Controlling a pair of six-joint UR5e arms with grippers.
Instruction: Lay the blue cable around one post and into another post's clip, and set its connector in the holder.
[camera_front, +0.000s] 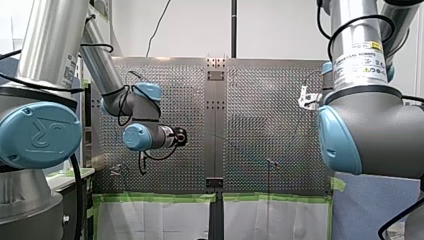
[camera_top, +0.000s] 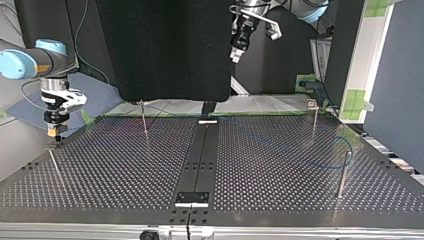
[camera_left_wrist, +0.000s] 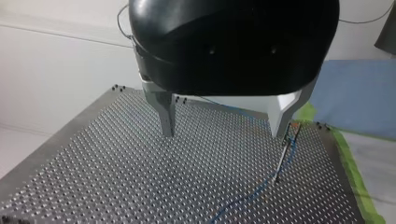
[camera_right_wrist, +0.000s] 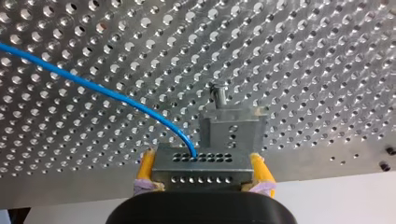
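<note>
The connector (camera_right_wrist: 201, 170), a grey metal block with two rows of small holes, was seen clamped between the yellow pads of my right gripper (camera_right_wrist: 201, 159), its long side running from pad to pad. The holder (camera_right_wrist: 232, 130) stood directly ahead of it on the table (camera_right_wrist: 303, 70); whether the two touched could not be told. The blue cable (camera_right_wrist: 93, 86), thin and glossy, was led out of the block and curved away over the table. My left gripper (camera_left_wrist: 224, 133) hung high, spread and empty, so my right arm was judged the nearer.
</note>
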